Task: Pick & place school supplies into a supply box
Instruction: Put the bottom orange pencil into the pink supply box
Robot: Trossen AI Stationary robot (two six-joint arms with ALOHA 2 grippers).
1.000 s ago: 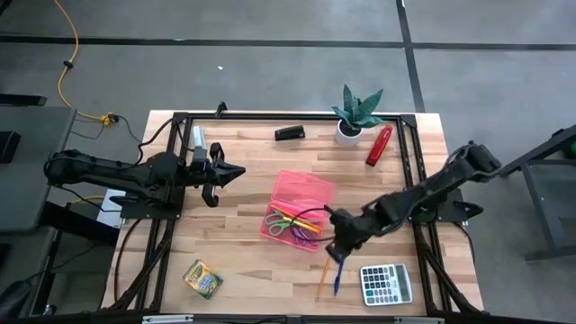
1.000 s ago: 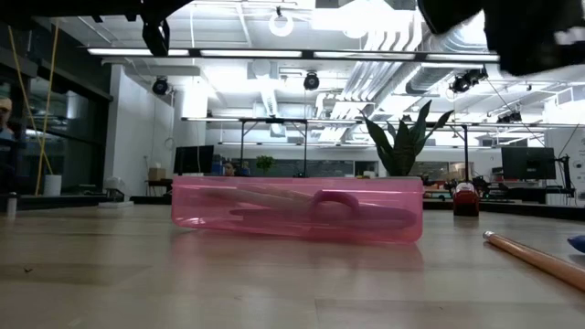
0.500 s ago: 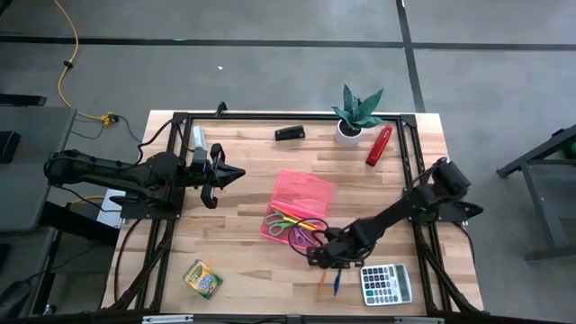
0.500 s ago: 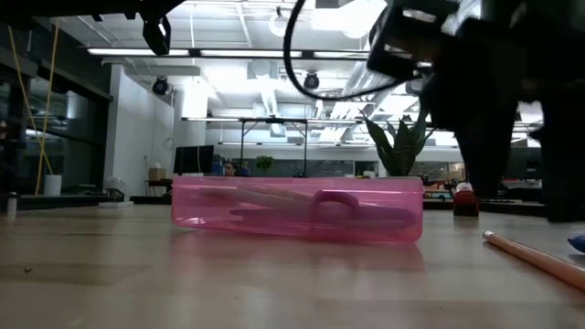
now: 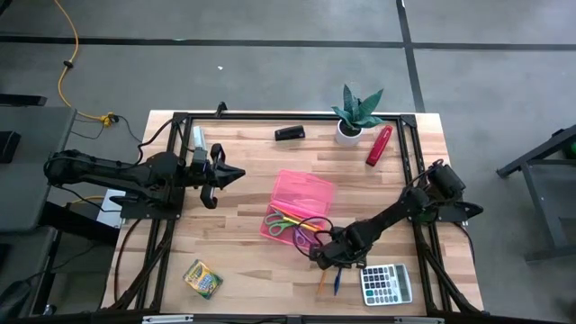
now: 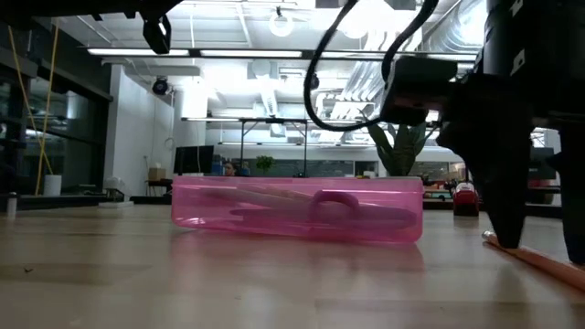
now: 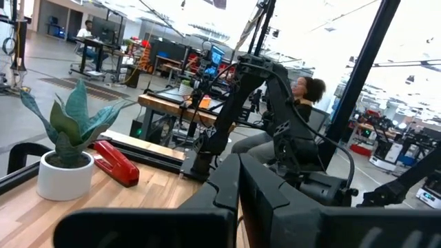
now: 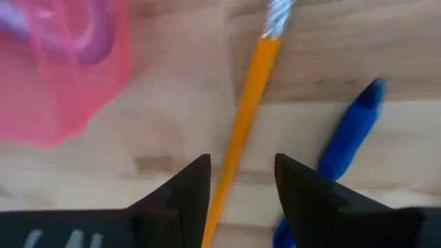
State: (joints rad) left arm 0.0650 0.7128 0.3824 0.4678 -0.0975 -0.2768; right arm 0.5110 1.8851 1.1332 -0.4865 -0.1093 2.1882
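The pink translucent supply box lies open mid-table, with green-handled scissors, purple-handled scissors and a yellow stick in its tray. An orange pencil and a blue pen lie flat on the wood near the table's near edge. My right gripper is open and low over the table. Its fingers stand on either side of the pencil near its far end without touching it. The pen lies just beside. My left gripper hovers shut over the table's left part.
A grey calculator lies right of the pen. A crayon box sits near the near left corner. A potted plant, a red stapler and a black item stand along the far edge. Bare wood lies left of the box.
My right gripper has moved from beside the box's right edge toward the table's near edge and down to the tabletop, ending with its fingers astride the pencil's far end. The pencil, pen and box have stayed put.
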